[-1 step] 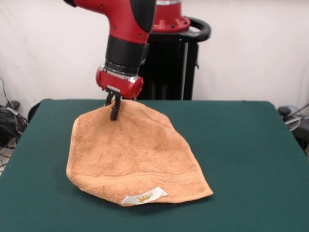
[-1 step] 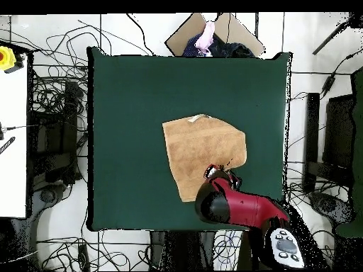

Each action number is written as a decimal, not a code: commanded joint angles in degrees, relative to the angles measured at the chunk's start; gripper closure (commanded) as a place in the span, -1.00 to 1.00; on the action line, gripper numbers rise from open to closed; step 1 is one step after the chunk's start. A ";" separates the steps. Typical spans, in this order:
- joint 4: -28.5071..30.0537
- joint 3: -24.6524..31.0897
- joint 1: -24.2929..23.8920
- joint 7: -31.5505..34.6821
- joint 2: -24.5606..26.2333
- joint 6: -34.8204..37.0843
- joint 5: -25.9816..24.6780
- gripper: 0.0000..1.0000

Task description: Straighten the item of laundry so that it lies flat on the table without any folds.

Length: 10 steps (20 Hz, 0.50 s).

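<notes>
Tangled cables (image 2: 53, 106) litter the floor.

We take this for a robotics lab, not a home. The table (image 1: 251, 145) is draped in dark green cloth and stands against a plain white wall. In the overhead view, loose black cables (image 2: 53, 92) sprawl across the pale tiled floor on every side of it, and a yellow box with a red button (image 2: 7, 58) sits at the far left.
</notes>
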 commanded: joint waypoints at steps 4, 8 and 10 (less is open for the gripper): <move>0.05 0.04 3.24 6.94 8.44 -6.57 0.21 1.00; 1.22 -0.09 4.04 7.41 9.05 -7.02 0.99 1.00; 1.99 -0.20 4.40 7.59 8.80 -6.99 1.22 1.00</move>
